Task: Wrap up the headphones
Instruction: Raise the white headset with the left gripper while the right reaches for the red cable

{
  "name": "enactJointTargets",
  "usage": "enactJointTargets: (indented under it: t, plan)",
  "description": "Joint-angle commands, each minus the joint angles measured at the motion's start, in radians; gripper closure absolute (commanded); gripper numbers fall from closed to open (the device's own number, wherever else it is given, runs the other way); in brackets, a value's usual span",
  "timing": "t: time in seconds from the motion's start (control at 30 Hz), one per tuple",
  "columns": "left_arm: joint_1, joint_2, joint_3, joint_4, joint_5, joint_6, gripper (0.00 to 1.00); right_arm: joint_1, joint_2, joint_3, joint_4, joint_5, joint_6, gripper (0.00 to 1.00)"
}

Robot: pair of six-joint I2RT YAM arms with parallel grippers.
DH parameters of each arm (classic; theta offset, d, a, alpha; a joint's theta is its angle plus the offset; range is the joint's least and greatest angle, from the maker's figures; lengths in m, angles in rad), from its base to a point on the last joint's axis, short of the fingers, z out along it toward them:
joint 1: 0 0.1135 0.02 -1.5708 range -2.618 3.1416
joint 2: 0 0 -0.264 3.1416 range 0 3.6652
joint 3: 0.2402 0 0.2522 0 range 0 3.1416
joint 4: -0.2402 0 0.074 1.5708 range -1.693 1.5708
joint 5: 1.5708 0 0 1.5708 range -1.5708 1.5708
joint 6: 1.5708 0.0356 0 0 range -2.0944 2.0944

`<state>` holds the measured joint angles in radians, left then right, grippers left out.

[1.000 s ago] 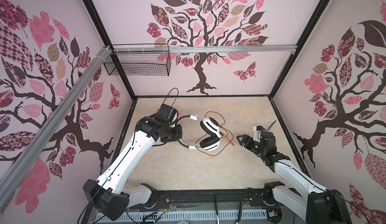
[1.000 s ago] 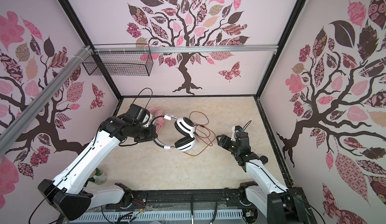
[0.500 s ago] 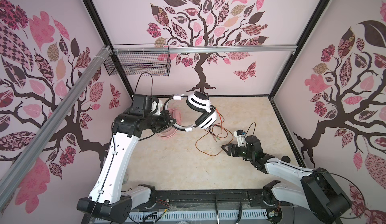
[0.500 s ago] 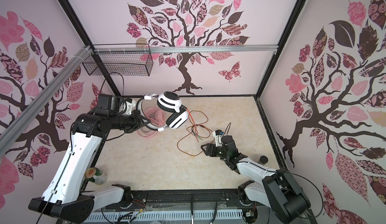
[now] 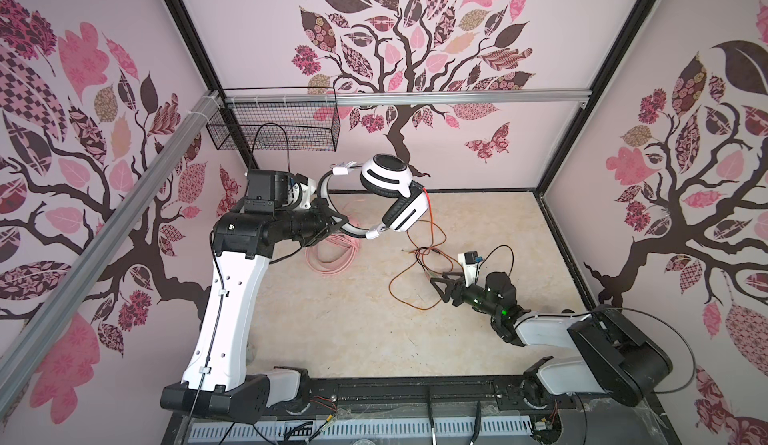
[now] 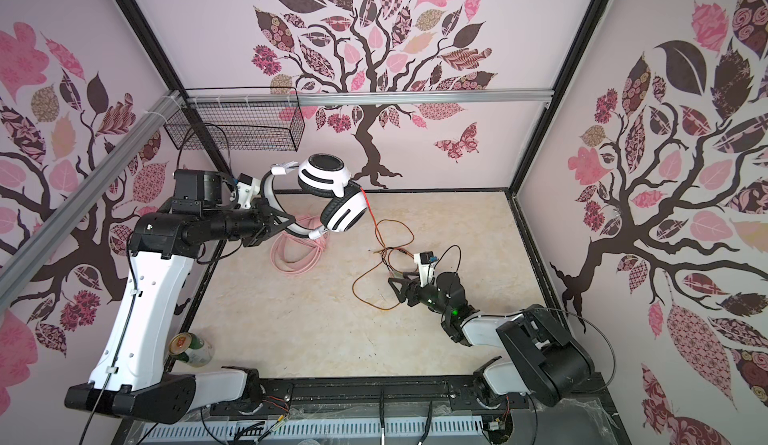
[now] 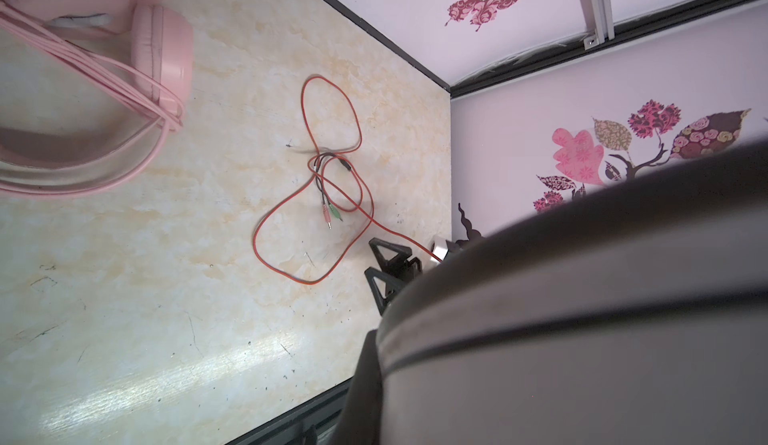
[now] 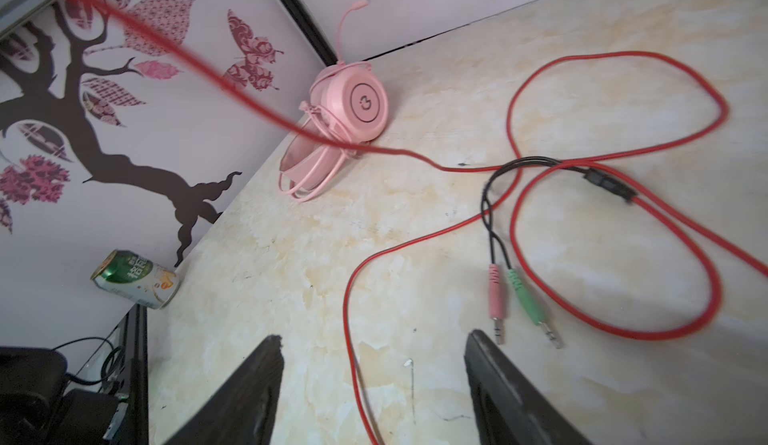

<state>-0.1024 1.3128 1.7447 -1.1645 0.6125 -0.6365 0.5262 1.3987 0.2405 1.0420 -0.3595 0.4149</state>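
The white-and-black headset [image 5: 390, 181] has glossy white plastic shells and matt black padded cushions. The pink headset [image 8: 357, 106] is smooth satiny plastic. The orange-red cable [image 8: 623, 53] looks smooth and rubbery; its plugs [image 8: 496, 293] have plastic sleeves and metal tips. The table top [image 8: 291, 256] is a cream marble-look sheet, slightly glossy and scuffed. The can [image 8: 137, 279] is shiny printed metal. The basket [image 5: 282, 131] is black wire. The fingers [image 8: 249, 397] of the right gripper [image 8: 374, 347] are matt black plastic, rough at the edges
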Motion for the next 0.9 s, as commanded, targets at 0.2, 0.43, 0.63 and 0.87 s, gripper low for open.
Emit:
enactJointTargets:
  t: [0.2,0.43,0.63,0.87]
  plan:
    - [0.052,-0.010,0.009,0.105,0.140,-0.042,1.00,0.050,0.385,0.080,0.686,0.133,-0.147,0.33]
    - [0.053,-0.021,-0.021,0.105,0.150,-0.044,1.00,0.077,0.474,0.227,0.691,0.174,-0.164,0.38]
    - [0.053,-0.026,-0.030,0.111,0.157,-0.048,1.00,0.076,0.495,0.279,0.690,0.177,-0.181,0.41]
    - [0.053,-0.031,-0.040,0.112,0.162,-0.045,1.00,0.077,0.490,0.316,0.690,0.159,-0.184,0.57]
